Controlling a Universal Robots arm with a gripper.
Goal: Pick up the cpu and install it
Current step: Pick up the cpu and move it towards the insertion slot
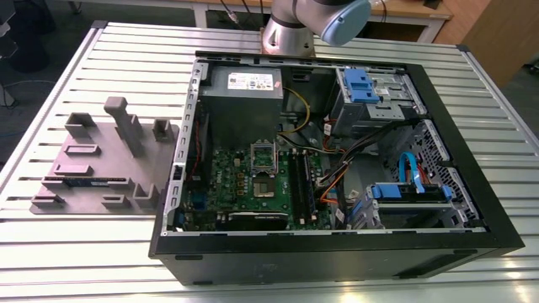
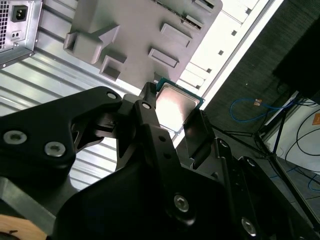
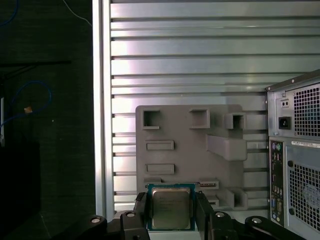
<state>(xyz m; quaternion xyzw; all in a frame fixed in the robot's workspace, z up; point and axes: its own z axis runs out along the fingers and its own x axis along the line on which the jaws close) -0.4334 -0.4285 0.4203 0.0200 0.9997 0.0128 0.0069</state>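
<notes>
The cpu [image 3: 170,208], a small square chip with a shiny metal top and a thin green rim, sits between the two black fingers [image 3: 141,214] of my gripper [image 3: 171,212], which is shut on its opposite edges. The second wrist view shows the same grip: the cpu [image 2: 176,105] is clamped in the gripper [image 2: 172,112], held in the air over the slatted table. In the exterior view, the green motherboard [image 1: 244,186] lies inside the open computer case [image 1: 471,214], with its metal-framed socket [image 1: 262,156] near the middle. The arm [image 1: 316,22] shows at the far edge.
A grey fixture plate [image 1: 101,167] with raised blocks and slots lies on the slatted metal table [image 1: 84,265] at the exterior view's left of the case. In both wrist views that plate [image 3: 190,145] lies beyond the held chip. The case's rear panel [image 3: 295,160] stands beside it.
</notes>
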